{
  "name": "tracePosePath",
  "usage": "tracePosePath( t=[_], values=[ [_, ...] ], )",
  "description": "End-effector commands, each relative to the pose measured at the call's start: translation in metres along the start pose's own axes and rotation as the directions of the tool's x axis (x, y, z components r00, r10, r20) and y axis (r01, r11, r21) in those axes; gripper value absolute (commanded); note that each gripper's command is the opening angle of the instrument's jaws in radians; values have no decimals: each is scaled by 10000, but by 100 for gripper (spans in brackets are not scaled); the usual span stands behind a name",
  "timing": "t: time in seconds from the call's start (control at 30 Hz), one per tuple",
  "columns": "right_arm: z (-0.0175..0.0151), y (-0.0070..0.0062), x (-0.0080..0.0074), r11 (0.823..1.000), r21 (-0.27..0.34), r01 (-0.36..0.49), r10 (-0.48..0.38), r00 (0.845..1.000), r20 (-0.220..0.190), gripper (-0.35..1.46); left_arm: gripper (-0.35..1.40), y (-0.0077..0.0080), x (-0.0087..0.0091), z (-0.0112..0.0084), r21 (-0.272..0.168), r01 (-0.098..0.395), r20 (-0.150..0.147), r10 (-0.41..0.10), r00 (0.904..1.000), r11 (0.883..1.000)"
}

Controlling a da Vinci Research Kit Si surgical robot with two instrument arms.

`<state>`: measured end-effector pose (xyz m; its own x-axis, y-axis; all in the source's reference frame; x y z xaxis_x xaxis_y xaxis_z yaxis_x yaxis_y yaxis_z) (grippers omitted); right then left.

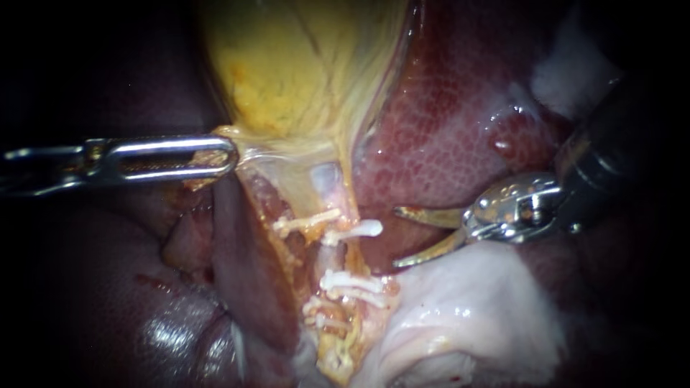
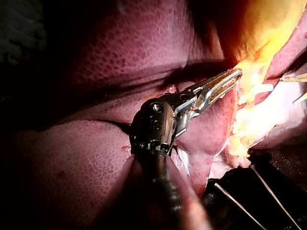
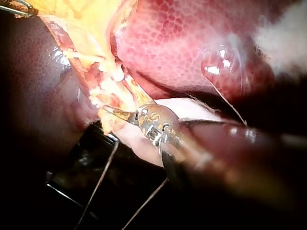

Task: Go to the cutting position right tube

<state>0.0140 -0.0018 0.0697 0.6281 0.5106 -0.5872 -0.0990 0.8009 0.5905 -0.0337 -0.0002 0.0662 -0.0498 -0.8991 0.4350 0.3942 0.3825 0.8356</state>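
Right instrument (image 1: 395, 238): curved metal, agape beside white clips (image 1: 356, 230).

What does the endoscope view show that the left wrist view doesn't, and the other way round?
Only the endoscope view: the right instrument whole, from open jaws back to shaft; the left wrist view catches just its tips. Only the left wrist view: the wrist joint of the left instrument, and thin wires over a dark base beyond the tissue. Both: the left instrument's jaws shut on the gallbladder edge, and the liver.
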Motion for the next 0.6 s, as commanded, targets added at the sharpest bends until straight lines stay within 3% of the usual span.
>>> tracePosePath(
  t=[0.03, 0.6],
  values=[
    [5, 1, -3, 10000, 64, -34, 34, 10000, 50, 141, -35, 0, 0, 0, 16, 0, -3, 0, 10000, 10000],
    [68, 11, -28, 9975, 595, -383, 365, 9988, 324, 135, -35, -1, 2, -1, 4, -10, 4, 10, 10000, 10000]
  ],
)
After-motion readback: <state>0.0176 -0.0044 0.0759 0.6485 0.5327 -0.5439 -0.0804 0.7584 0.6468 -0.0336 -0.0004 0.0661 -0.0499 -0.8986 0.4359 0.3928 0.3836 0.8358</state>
